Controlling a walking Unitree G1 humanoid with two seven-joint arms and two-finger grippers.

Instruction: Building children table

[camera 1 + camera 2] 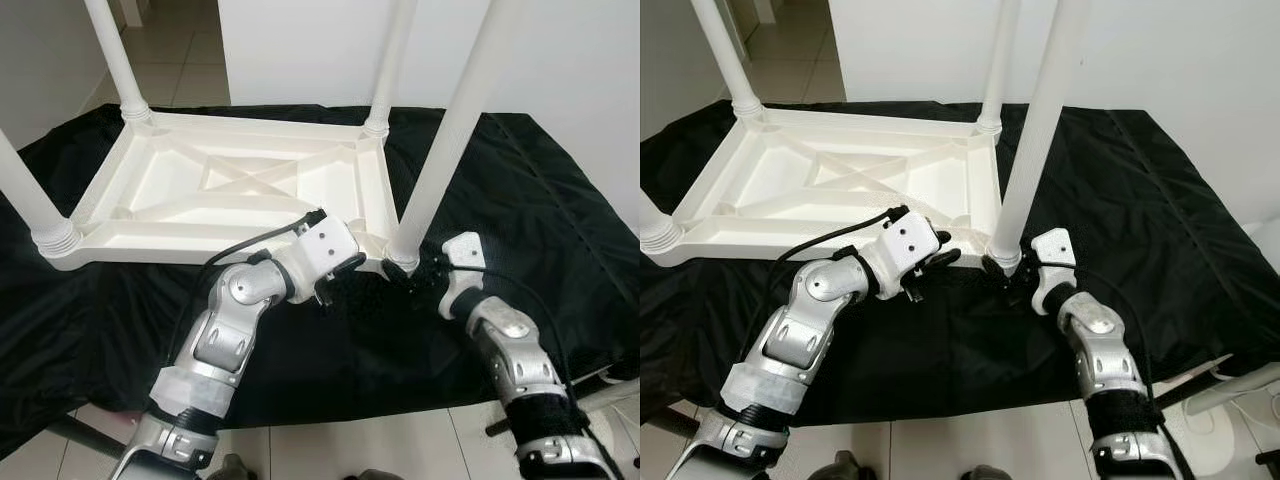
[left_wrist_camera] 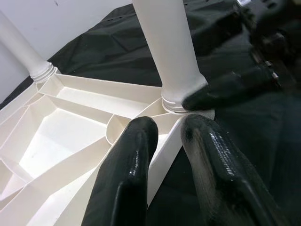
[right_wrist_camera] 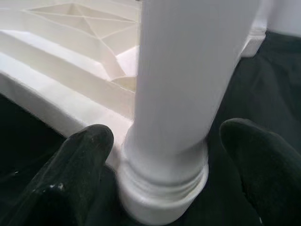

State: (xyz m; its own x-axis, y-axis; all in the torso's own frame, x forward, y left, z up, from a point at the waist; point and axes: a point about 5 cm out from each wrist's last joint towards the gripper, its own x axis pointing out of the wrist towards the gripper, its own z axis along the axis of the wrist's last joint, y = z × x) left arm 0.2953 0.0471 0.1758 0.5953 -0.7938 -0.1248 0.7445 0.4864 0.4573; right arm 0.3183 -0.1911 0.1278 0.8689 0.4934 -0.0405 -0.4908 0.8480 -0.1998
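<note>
A white plastic children's table (image 1: pixel 200 243) lies upside down on a black cloth, with its legs pointing up. The near right leg (image 1: pixel 450 130) stands in the corner socket closest to me. My right gripper (image 1: pixel 415 270) is open, its fingers (image 3: pixel 80 160) on either side of that leg's ribbed base (image 3: pixel 162 188), with a thin gap on one side. My left gripper (image 1: pixel 338 278) is slightly open above the table's rim (image 2: pixel 164 141) just beside the same corner.
The black cloth (image 1: pixel 540 200) covers a low surface and drops off at the near edge onto tiled floor (image 1: pixel 400 440). Three more white legs (image 1: pixel 118 60) rise from the other corners. A white wall (image 1: pixel 580 60) stands behind. A metal stand foot (image 1: pixel 1240 385) is at the lower right.
</note>
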